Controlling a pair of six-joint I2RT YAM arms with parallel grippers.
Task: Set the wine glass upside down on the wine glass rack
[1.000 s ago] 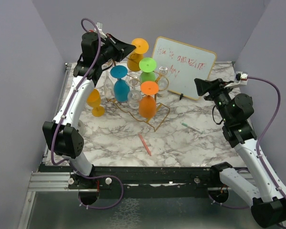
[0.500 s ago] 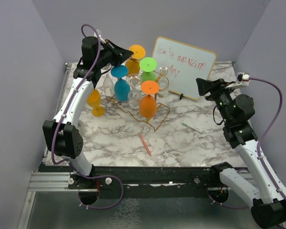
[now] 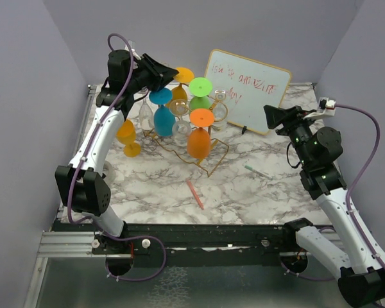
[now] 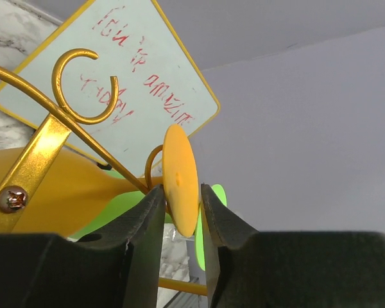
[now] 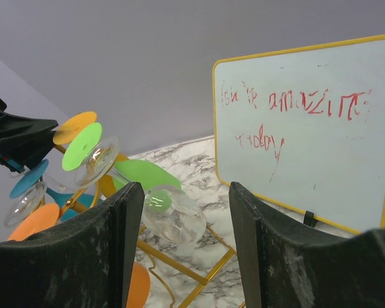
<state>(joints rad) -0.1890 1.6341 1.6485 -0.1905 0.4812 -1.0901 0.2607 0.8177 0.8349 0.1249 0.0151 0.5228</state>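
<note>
A yellow wine glass (image 3: 181,80) hangs upside down at the back of the gold wire wine glass rack (image 3: 213,153), its foot disc (image 4: 179,179) uppermost. My left gripper (image 3: 169,72) is up at that foot. In the left wrist view its jaws (image 4: 181,192) stand slightly apart around the disc, with a thin gap on the right side. A curled loop of the rack (image 4: 77,86) shows beside it. My right gripper (image 3: 269,115) hovers open and empty to the right of the rack, with nothing between its fingers (image 5: 125,218).
Blue (image 3: 162,112), green (image 3: 199,90), orange (image 3: 199,138) and clear (image 3: 179,122) glasses hang upside down on the rack. A yellow-orange glass (image 3: 127,136) stands upright at the left. A framed whiteboard (image 3: 247,90) leans behind. A pink pen (image 3: 194,194) and a green pen (image 3: 258,171) lie on the marble.
The left gripper has moved left and down with the yellow glass, bringing it lower in the rack. Its jaws, shut on the foot before, have parted a little. The right arm is still.
</note>
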